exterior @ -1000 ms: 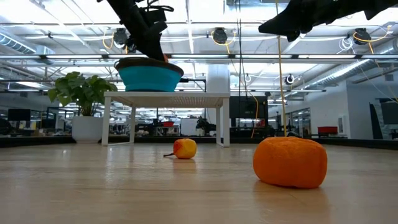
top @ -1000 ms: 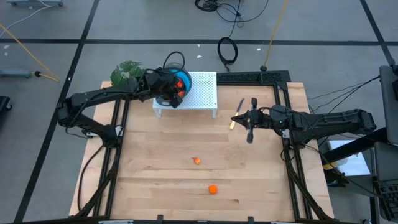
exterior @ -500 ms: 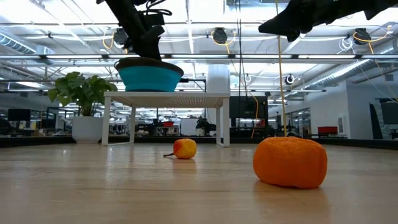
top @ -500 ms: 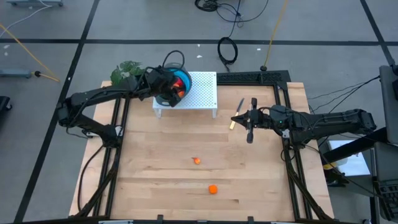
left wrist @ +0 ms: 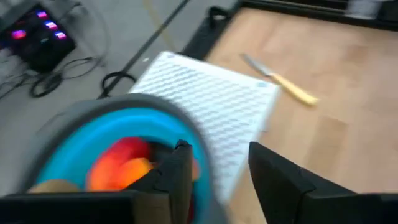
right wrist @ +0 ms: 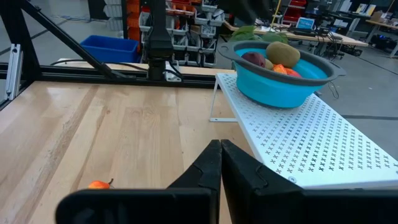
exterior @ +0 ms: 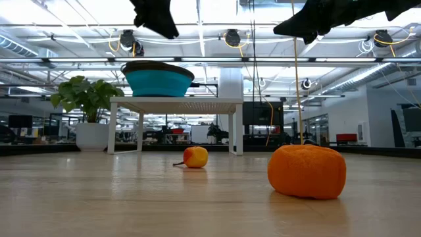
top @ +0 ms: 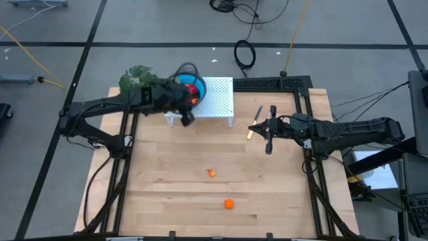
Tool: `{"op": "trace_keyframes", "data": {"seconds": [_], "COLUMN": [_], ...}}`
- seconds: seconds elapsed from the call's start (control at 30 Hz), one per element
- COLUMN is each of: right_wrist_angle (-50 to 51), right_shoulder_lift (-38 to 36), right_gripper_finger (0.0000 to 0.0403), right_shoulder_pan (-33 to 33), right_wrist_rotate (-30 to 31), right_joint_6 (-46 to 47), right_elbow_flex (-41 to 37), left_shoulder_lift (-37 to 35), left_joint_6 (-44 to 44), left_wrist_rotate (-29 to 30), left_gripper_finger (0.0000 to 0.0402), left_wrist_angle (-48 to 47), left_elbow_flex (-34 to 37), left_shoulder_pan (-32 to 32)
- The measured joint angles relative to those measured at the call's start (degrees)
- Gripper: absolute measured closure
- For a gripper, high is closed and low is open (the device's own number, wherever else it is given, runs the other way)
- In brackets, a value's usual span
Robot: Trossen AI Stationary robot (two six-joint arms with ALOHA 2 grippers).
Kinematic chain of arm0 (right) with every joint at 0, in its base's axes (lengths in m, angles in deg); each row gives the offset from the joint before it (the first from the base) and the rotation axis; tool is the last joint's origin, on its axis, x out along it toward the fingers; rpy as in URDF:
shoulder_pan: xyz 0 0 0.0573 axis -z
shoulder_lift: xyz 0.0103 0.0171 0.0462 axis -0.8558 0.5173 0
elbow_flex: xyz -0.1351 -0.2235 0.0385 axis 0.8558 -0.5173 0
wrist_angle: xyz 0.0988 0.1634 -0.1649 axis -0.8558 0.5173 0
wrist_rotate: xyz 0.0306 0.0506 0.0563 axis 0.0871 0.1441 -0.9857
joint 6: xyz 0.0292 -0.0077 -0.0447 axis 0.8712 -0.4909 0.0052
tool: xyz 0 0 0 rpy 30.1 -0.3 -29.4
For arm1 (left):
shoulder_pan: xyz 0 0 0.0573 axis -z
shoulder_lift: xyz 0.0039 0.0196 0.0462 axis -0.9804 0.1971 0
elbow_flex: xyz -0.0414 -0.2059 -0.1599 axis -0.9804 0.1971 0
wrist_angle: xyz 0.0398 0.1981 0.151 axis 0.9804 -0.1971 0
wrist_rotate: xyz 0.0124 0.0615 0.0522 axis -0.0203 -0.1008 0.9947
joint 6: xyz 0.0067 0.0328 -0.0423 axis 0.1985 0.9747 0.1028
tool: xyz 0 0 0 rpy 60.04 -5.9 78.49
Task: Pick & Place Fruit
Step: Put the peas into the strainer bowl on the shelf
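Fruit fills the blue bowl (right wrist: 280, 78) on the white perforated stand (top: 215, 99): red, orange and olive-brown pieces piled together, their long axes hard to tell. Two more lie on the table (top: 167, 181): a small apple-like piece (exterior: 195, 157) with its stem pointing left in the low view, and an orange ball (exterior: 307, 171) nearer the front edge. Left gripper (left wrist: 214, 165) hovers over the bowl's rim, fingers spread and empty. Right gripper (right wrist: 221, 165) waits mid-table, fingers pressed together, beside the knife (top: 256, 122). No writing is readable.
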State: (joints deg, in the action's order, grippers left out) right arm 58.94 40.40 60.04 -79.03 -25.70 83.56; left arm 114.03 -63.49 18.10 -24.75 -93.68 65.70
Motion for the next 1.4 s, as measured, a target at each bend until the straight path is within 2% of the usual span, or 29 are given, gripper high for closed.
{"op": "trace_keyframes", "data": {"seconds": [0.2, 0.4, 0.57, 0.73, 0.93, 1.03, 1.4], "right_wrist_angle": [0.1, 1.1, 2.4, 3.6, 5.0, 5.2, 7.6], "right_shoulder_lift": [0.0, 0.0, 0.0, 0.0, 0.0, 0.0, 0.0], "right_gripper_finger": [0.0399, 0.0399, 0.0399, 0.0399, 0.0399, 0.0399, 0.0399], "right_shoulder_pan": [0.0, 0.0, 0.0, 0.0, 0.0, 0.0, 0.0], "right_wrist_rotate": [-0.2, -0.2, -0.2, -0.4, -0.4, -0.4, -0.5], "right_joint_6": [0.0, 0.0, 0.0, 0.1, 0.1, 0.1, 0.1], "right_elbow_flex": [0.0, 0.0, 0.0, 0.0, 0.0, 0.0, 0.0], "left_shoulder_lift": [2.0, 5.2, 9.0, 13.6, 18.4, 20.3, 23.1], "left_joint_6": [-0.3, -0.3, -6.7, -20.3, -41.1, -51.4, -81.2], "left_wrist_rotate": [1.5, 7.3, 10.9, 11.1, 10.1, 9.9, 11.7], "left_gripper_finger": [0.0281, 0.0311, 0.0332, 0.0356, 0.0393, 0.0398, 0.0400], "left_wrist_angle": [2.5, 10.2, 14.3, 17.5, 20.6, 20.9, 12.4], "left_elbow_flex": [0.1, 0.1, 0.1, 0.2, 0.1, 0.2, 0.2], "left_shoulder_pan": [11.3, 21.6, 27.2, 30.4, 33.0, 34.0, 35.7]}}
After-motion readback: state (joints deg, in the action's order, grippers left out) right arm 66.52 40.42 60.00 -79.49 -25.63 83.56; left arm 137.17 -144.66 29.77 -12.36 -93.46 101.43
